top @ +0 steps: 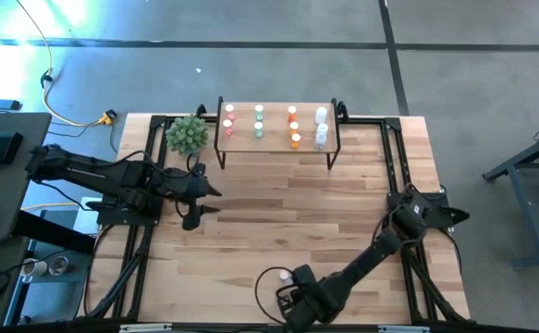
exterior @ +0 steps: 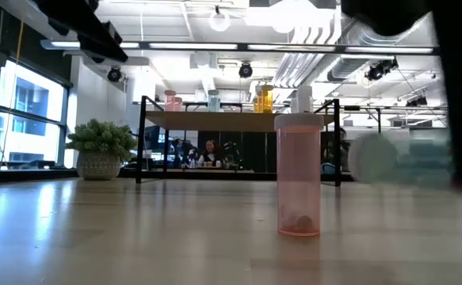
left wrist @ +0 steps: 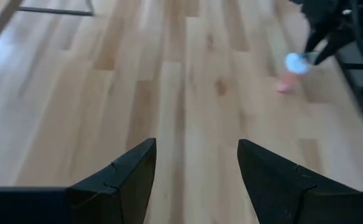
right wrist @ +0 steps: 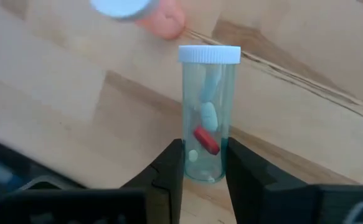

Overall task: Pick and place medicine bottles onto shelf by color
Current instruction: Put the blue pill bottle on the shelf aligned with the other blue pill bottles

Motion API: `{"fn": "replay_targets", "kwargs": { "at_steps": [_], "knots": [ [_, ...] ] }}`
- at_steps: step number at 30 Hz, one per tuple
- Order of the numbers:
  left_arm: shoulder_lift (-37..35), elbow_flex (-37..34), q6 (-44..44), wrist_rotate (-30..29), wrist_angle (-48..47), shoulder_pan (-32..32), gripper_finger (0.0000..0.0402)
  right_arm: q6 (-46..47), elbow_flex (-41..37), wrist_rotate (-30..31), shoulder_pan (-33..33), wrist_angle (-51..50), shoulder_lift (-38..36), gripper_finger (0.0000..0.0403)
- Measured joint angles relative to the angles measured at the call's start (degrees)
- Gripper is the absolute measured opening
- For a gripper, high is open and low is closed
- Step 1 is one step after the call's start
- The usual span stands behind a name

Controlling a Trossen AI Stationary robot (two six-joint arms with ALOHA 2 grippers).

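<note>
The right arm stretches low across the wooden slatted table [top: 278,222] toward six o'clock, its right gripper [right wrist: 204,163] clamped on a clear blue-tinted cylindrical bottle with a white cap [right wrist: 208,112], pills inside. A pink capped bottle [exterior: 299,176] stands just beside it. The left gripper [left wrist: 197,168], at nine o'clock, hangs with fingers apart, holding nothing. The small wooden shelf on black legs [top: 276,129] at twelve o'clock carries sorted bottles, too small to make out.
</note>
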Motion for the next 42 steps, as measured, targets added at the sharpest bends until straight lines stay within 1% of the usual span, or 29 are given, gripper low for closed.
{"fn": "replay_targets", "kwargs": {
  "at_steps": [3, 7, 10, 15, 19, 23, 28, 30, 33, 38, 42],
  "knots": [
    [-0.01, 2.63, -1.62, 3.77, -2.98, 0.00, 0.0214, -1.04, 2.08, 1.29, 0.80, 0.61, -0.14, 0.0081],
    [-0.01, 6.44, -2.80, 7.02, -6.49, -0.01, 0.0214, -2.96, 5.65, 6.61, 1.96, 0.45, -0.15, 0.0082],
    [0.00, 9.30, -2.74, 7.20, -8.82, 0.07, 0.0214, -5.35, 8.81, 9.38, 2.68, -0.46, -0.17, 0.0082],
    [0.00, 13.61, 0.47, 7.26, -10.85, 1.09, 0.0214, -9.92, 13.24, 15.44, 2.58, -2.29, -0.20, 0.0082],
    [0.22, 16.50, 3.35, 7.28, -12.37, 2.62, 0.0214, -16.23, 16.32, 20.76, 0.76, -4.55, -0.20, 0.0082],
    [1.47, 19.67, 6.51, 7.28, -16.79, 4.53, 0.0214, -24.50, 17.99, 24.72, -2.13, -4.73, -0.22, 0.0082],
    [3.43, 21.96, 12.01, 7.26, -21.73, 6.80, 0.0213, -35.38, 19.46, 24.60, -7.69, -4.89, -0.22, 0.0082],
    [4.17, 22.29, 14.27, 7.26, -23.38, 7.64, 0.0213, -38.96, 20.48, 23.40, -10.07, -5.07, -0.22, 0.0082],
    [5.18, 22.33, 17.38, 7.28, -25.71, 8.78, 0.0213, -44.75, 22.37, 23.42, -13.25, -5.40, -0.22, 0.0082],
    [6.23, 22.34, 19.69, 7.55, -27.89, 9.56, 0.0213, -55.24, 25.06, 22.45, -17.11, -5.33, -0.22, 0.0082],
    [6.27, 22.36, 19.79, 10.62, -27.89, 9.54, 0.0213, -63.31, 26.12, 19.41, -19.52, -5.26, -0.22, 0.0082]
  ]
}}
